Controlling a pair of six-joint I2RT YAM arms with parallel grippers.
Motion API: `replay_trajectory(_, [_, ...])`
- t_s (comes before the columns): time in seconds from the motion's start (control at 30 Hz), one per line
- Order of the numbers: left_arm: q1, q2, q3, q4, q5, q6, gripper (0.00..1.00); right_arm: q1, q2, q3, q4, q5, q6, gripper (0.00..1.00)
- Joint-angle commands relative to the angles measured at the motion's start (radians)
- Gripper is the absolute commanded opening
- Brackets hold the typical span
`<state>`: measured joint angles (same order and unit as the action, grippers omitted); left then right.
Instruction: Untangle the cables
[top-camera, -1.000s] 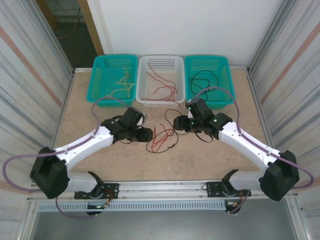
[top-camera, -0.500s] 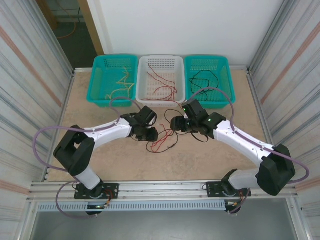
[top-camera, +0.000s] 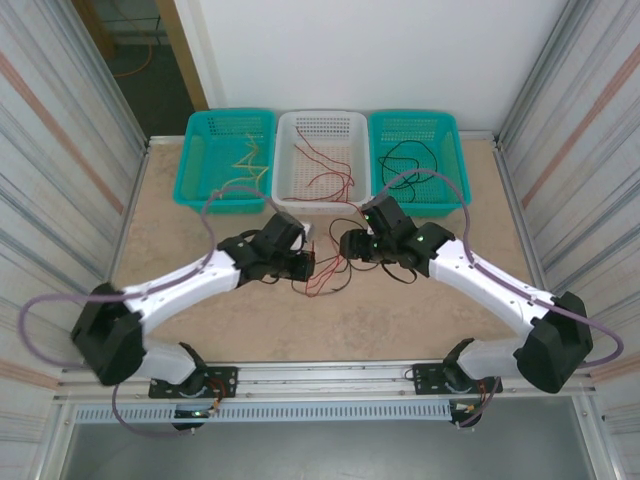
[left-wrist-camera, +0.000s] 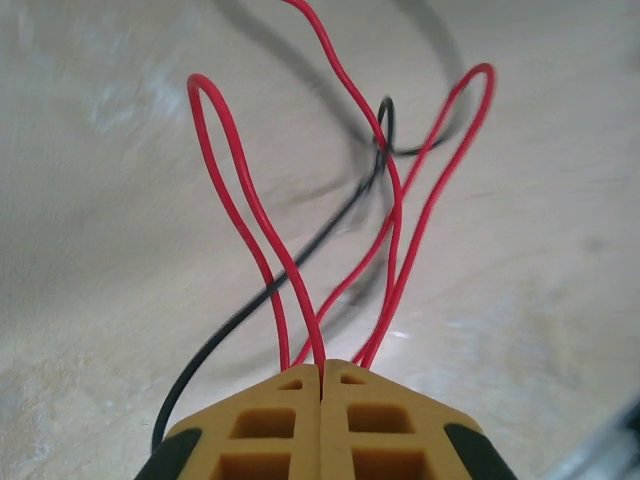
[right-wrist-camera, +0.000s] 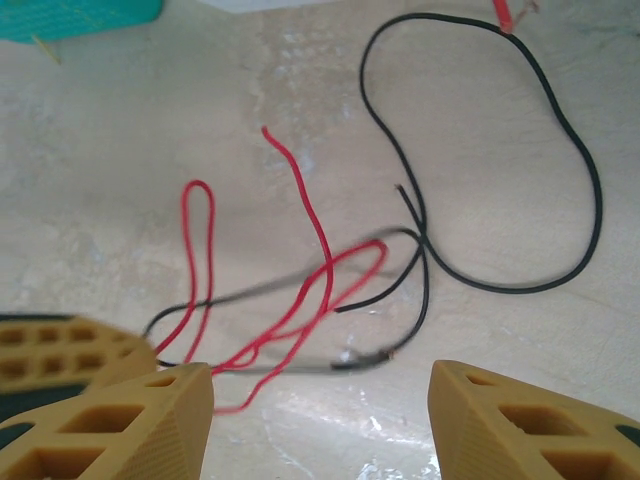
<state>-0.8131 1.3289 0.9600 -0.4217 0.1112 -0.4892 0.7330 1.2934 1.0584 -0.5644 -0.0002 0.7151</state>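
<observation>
Where red cables (left-wrist-camera: 398, 215) cross a black cable (left-wrist-camera: 300, 258) on the tabletop (left-wrist-camera: 100, 250), the left gripper (left-wrist-camera: 320, 375) clamps the red ones, apparently anchoring them; the right gripper (right-wrist-camera: 320, 385) hovers open above, free to pull.

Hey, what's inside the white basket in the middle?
Thin red cables lie loose on the floor of the white basket. Their count is too fine to tell. Nothing covers them.
</observation>
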Motion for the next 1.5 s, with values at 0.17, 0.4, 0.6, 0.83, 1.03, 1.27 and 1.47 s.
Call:
replay_trajectory(0.17, [-0.024,-0.242,0.082,-0.122,-0.053,0.199,0.0,0.011,-0.014,0.124,0.002,0.004,-0.039,0.6])
replay_trajectory(0.4, [-0.024,-0.28,0.102,-0.15,0.035,0.323,0.0,0.005,-0.016,0.176,0.014,0.008,-0.074,0.61])
replay_trajectory(0.6, [-0.024,-0.339,0.068,-0.07,0.059,0.343,0.0,-0.029,-0.03,0.222,-0.032,-0.024,-0.112,0.62])
replay_trajectory(0.83, [-0.02,-0.425,0.044,-0.005,0.024,0.362,0.0,-0.15,-0.053,0.214,-0.055,-0.182,-0.162,0.6])
replay_trajectory(1.03, [0.01,-0.456,0.022,0.058,0.058,0.347,0.0,-0.164,-0.072,0.197,0.029,-0.315,-0.178,0.58])
replay_trajectory(1.27, [0.038,-0.449,0.019,0.084,0.068,0.356,0.0,-0.168,-0.112,0.18,0.073,-0.328,-0.16,0.6])
replay_trajectory(1.47, [0.049,-0.439,0.027,0.122,-0.013,0.413,0.0,-0.175,-0.155,0.195,0.081,-0.363,-0.138,0.69])
